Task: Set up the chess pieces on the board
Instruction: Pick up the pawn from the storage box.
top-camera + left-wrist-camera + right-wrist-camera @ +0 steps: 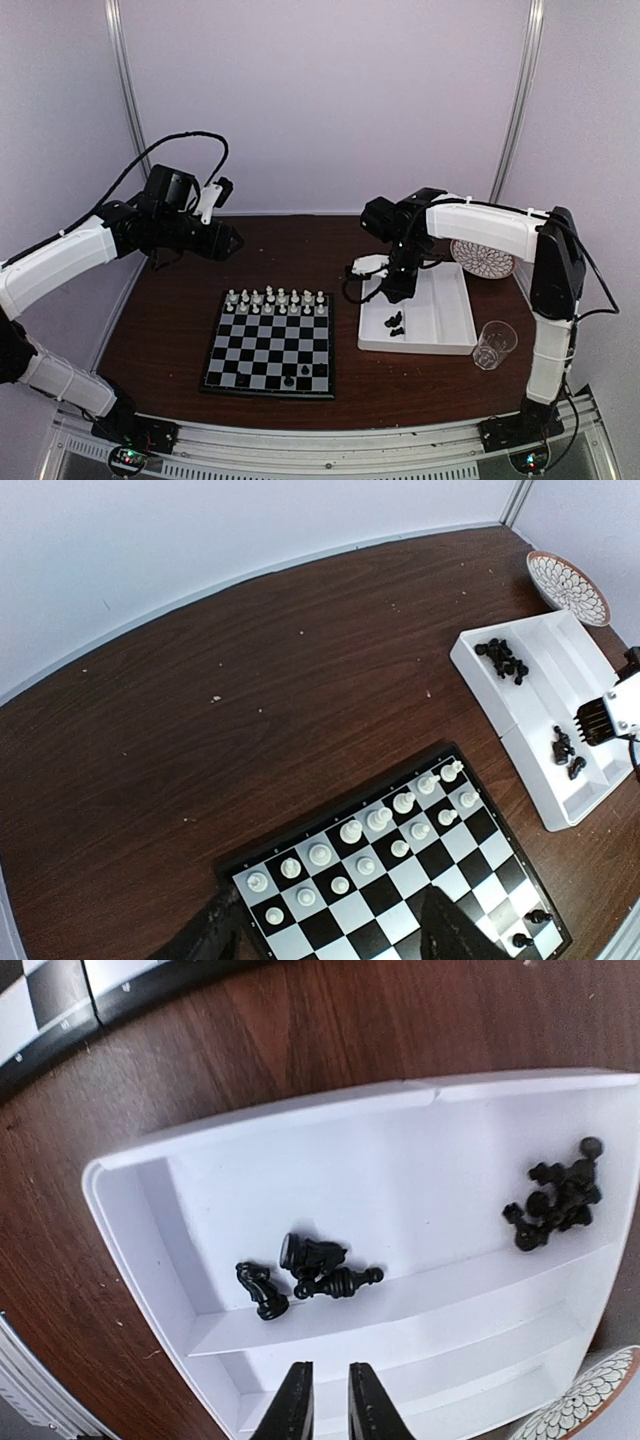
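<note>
Hovering over the white tray (140, 1230), my right gripper (332, 1408) shows a narrow gap with nothing between its fingers. Black pieces (312, 1268) lie tipped in the tray just ahead, with a second cluster (555, 1205) further along. My left gripper (330, 940) hangs spread wide above the board (268, 345), which lies on the surface (300, 250) beside the tray. White pieces (276, 301) fill its two far rows; a black piece (289, 381) stands on the near row.
</note>
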